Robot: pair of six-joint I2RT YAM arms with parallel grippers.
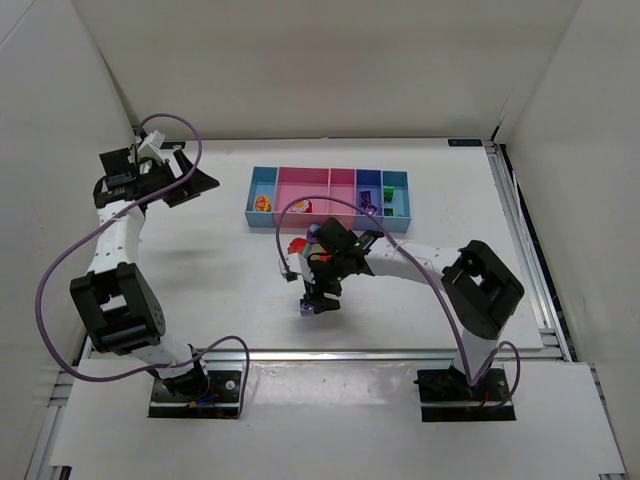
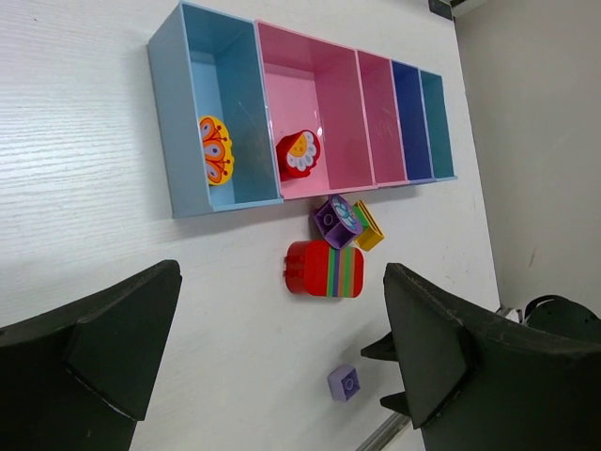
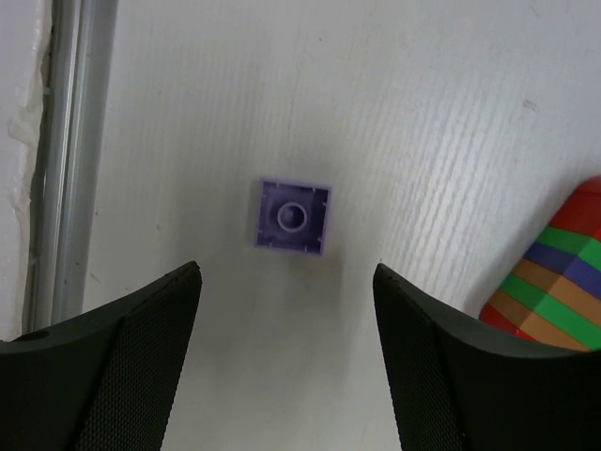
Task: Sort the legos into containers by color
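The row of five joined bins (image 1: 330, 176) stands at the back middle and also shows in the left wrist view (image 2: 169, 141). A small lilac lego (image 3: 292, 216) lies flat on the table, just beyond and between my right gripper's (image 3: 286, 282) open, empty fingers. In the top view that gripper (image 1: 320, 298) hovers over the brick (image 1: 304, 306). A red striped chunk (image 2: 324, 269), a purple piece (image 2: 335, 221) and a yellow brick (image 2: 368, 225) lie in front of the bins. My left gripper (image 2: 282, 357) is open and empty, raised at the far left (image 1: 165, 175).
A yellow-orange butterfly piece (image 2: 215, 150) lies in the left light blue bin and a red flower piece (image 2: 299, 153) in the wide pink bin. The dark blue bin holds small pieces (image 1: 366, 200). A metal rail (image 3: 70, 141) runs along the table's near edge.
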